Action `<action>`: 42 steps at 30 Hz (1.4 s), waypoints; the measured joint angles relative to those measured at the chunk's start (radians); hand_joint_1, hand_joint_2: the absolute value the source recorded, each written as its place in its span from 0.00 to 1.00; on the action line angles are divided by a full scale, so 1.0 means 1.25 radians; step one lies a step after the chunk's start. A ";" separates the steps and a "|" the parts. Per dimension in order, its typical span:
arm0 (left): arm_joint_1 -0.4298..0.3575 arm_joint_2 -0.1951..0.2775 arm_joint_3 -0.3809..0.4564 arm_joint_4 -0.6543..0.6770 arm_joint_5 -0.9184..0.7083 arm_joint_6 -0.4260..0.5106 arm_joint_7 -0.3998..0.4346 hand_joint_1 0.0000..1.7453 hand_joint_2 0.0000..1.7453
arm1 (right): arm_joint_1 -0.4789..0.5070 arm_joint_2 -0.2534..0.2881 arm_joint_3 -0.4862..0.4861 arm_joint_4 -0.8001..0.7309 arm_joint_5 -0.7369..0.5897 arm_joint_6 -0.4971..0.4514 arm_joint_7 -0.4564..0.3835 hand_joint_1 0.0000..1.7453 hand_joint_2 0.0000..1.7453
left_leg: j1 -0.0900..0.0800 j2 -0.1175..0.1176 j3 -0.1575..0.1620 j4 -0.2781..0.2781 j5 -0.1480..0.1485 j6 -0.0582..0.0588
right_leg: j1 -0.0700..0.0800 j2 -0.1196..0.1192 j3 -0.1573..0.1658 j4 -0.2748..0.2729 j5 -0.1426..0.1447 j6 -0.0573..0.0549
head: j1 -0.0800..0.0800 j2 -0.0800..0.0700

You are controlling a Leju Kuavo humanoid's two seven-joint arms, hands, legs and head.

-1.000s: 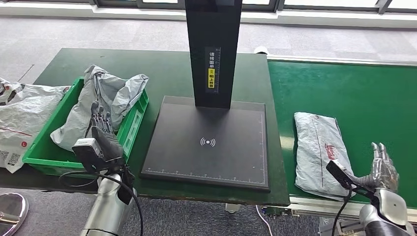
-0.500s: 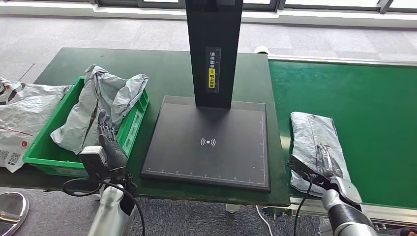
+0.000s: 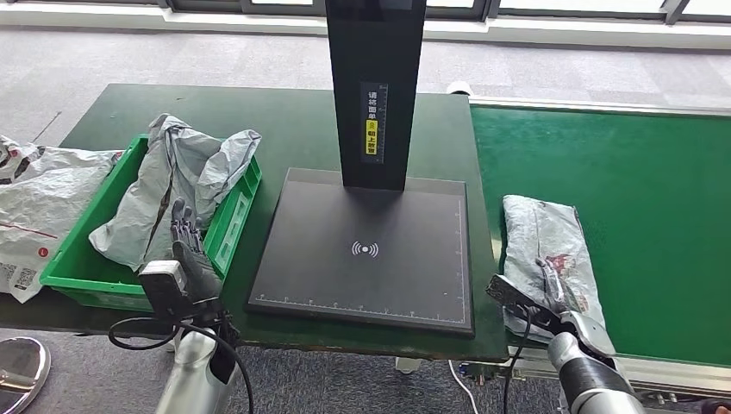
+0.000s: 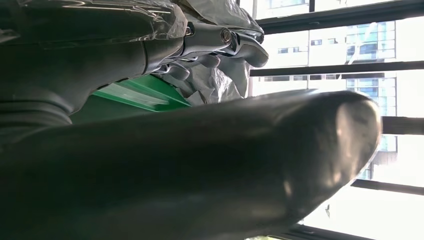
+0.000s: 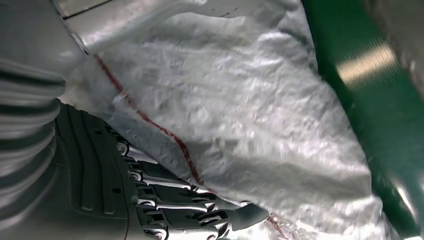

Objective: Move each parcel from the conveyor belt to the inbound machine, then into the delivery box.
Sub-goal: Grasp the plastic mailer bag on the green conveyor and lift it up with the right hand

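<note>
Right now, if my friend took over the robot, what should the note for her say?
Left hand: holds nothing, raised at the near edge of the green box.
Right hand: resting on the near end of the grey parcel on the conveyor belt; fingers lie against the bag, but a full grasp cannot be confirmed.
Done: one crumpled grey parcel already sits in the green box.
Left: grip the belt parcel, place it on the black inbound machine, then put it into the green box.
More bags lie on the table beside the box.
</note>
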 joint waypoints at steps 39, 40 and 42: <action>0.111 0.004 0.000 -0.087 0.026 -0.009 0.028 0.00 0.00 | 0.008 -0.046 0.056 -0.140 -0.211 -0.244 -0.078 1.00 1.00 | 0.000 -0.004 0.004 0.001 -0.002 0.002 | -0.001 -0.004 0.008 -0.003 -0.002 0.003 | 0.000 0.000; 0.112 0.003 0.000 -0.090 0.027 -0.012 0.023 0.00 0.00 | 0.014 -0.045 0.056 -0.158 -0.226 -0.251 -0.093 1.00 1.00 | 0.000 -0.005 0.004 0.000 -0.002 0.002 | -0.001 -0.005 0.008 -0.003 -0.003 0.003 | 0.000 0.000; 0.115 0.003 0.000 -0.098 0.033 -0.021 0.006 0.00 0.00 | 0.038 -0.039 0.058 -0.207 -0.265 -0.267 -0.130 1.00 1.00 | 0.000 -0.005 0.004 0.000 -0.002 0.002 | 0.000 -0.005 0.008 -0.002 -0.003 0.003 | 0.000 0.000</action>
